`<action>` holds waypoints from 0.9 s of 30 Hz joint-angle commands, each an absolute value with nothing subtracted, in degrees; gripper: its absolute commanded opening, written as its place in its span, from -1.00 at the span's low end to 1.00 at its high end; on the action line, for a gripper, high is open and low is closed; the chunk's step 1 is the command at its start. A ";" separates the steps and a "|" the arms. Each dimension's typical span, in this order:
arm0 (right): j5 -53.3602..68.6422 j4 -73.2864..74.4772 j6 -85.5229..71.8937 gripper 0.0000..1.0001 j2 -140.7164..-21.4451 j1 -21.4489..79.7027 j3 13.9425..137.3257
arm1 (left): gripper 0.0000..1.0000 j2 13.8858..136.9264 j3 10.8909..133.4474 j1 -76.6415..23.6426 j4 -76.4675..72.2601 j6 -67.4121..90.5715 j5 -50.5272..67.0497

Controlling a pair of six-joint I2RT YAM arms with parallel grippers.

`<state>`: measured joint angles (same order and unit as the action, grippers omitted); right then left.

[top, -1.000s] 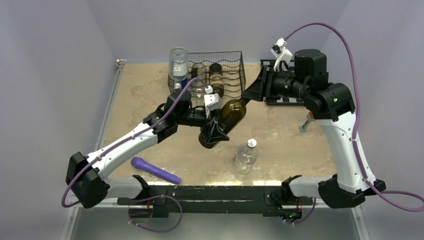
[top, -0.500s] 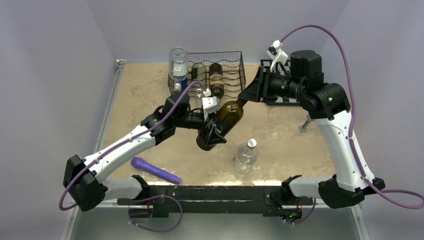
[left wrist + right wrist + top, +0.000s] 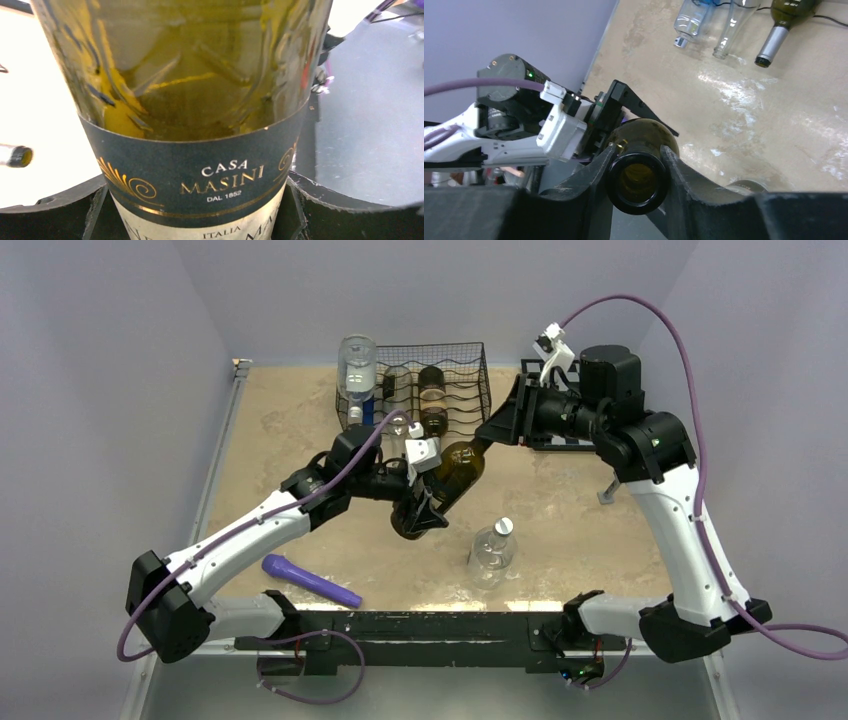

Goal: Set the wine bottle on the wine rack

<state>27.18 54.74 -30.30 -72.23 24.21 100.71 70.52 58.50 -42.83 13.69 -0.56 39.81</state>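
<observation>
The wine bottle (image 3: pixel 456 472), dark olive glass with a black and cream label (image 3: pixel 200 185), hangs tilted over the table just in front of the wine rack (image 3: pixel 466 374). Its neck points to the back right. My left gripper (image 3: pixel 422 508) grips the lower body, and in the left wrist view both fingers (image 3: pixel 305 200) press against the label. My right gripper (image 3: pixel 487 435) is shut on the neck. In the right wrist view the open mouth (image 3: pixel 636 182) sits between my right gripper's (image 3: pixel 636 150) black fingers. The rack is a black wire box at the back centre.
The rack holds several bottles, among them a clear one (image 3: pixel 357 368) at its left end and a dark one (image 3: pixel 432 388). A small clear plastic bottle (image 3: pixel 492 552) stands in front of the wine bottle. A purple object (image 3: pixel 310 580) lies front left. A chessboard (image 3: pixel 562 443) lies under the right wrist.
My left jaws have kept their width on the bottle's body. Bottle and both grippers have drifted slightly left and away from the rack.
</observation>
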 commanded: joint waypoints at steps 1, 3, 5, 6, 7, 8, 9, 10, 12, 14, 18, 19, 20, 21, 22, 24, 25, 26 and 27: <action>29.28 44.76 -31.67 0.22 -67.16 24.23 99.51 | -1.00 68.32 61.99 -42.98 15.86 -8.41 30.15; 26.46 44.50 -28.79 0.71 -65.66 24.21 97.83 | -1.00 67.77 64.33 -43.03 17.04 -11.98 25.55; 23.96 45.04 -26.29 0.91 -64.72 24.18 97.31 | -1.00 67.60 66.45 -43.14 18.35 -16.15 20.51; 23.49 45.63 -25.19 0.95 -64.47 24.20 97.60 | -1.00 67.63 67.49 -43.34 18.89 -18.47 18.15; 23.14 46.27 -23.79 0.96 -64.23 24.21 98.04 | -1.00 67.55 68.37 -43.40 19.58 -21.22 15.93; 22.57 47.08 -22.62 0.96 -64.15 24.23 98.73 | -1.00 67.41 68.94 -43.46 19.67 -25.38 14.27; 22.28 48.26 -21.35 0.96 -64.26 24.24 99.69 | -1.00 66.97 69.27 -43.54 19.25 -28.65 13.00; 22.33 49.68 -19.96 0.96 -64.59 24.22 100.98 | -1.00 66.50 69.45 -43.65 18.84 -32.35 12.28; 23.43 53.95 -16.97 0.89 -66.25 24.22 104.77 | -1.00 65.83 70.10 -43.85 17.73 -38.14 10.33; 24.80 59.18 -14.47 0.83 -68.54 24.25 108.90 | -1.00 65.93 71.08 -43.92 16.75 -43.00 8.10; 26.06 66.97 -9.96 0.79 -72.10 24.23 114.95 | -1.00 66.48 71.57 -44.03 13.78 -53.61 4.27; 27.02 67.88 -8.92 0.79 -72.55 24.22 115.44 | -1.00 66.64 71.78 -44.03 12.77 -55.23 3.42; 27.75 68.88 -7.97 0.79 -73.09 24.21 115.92 | -1.00 66.93 72.22 -44.03 11.97 -57.06 2.69; 28.32 69.56 -7.31 0.79 -73.43 24.17 116.15 | -1.00 67.44 73.01 -44.03 11.72 -58.71 2.24; 28.80 70.05 -6.53 0.78 -73.79 24.20 116.19 | -1.00 68.05 73.69 -44.03 11.49 -60.40 1.87; 30.34 70.77 -4.59 0.75 -74.54 24.38 116.17 | -1.00 68.90 74.42 -44.03 9.88 -63.23 1.28; 30.40 71.35 -3.58 0.75 -75.11 24.52 116.47 | -1.00 69.17 74.58 -44.03 9.44 -65.11 1.93; 29.86 72.16 -2.92 0.74 -75.86 24.63 116.98 | -1.00 69.35 74.39 -44.03 8.45 -66.96 2.59; 29.65 73.10 -2.17 0.72 -76.75 24.76 117.67 | -1.00 69.44 74.40 -44.03 7.77 -68.97 3.30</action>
<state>27.51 68.71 -7.77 -74.83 24.34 114.56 70.02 69.78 -43.68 20.16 -58.17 2.98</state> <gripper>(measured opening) 0.875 0.803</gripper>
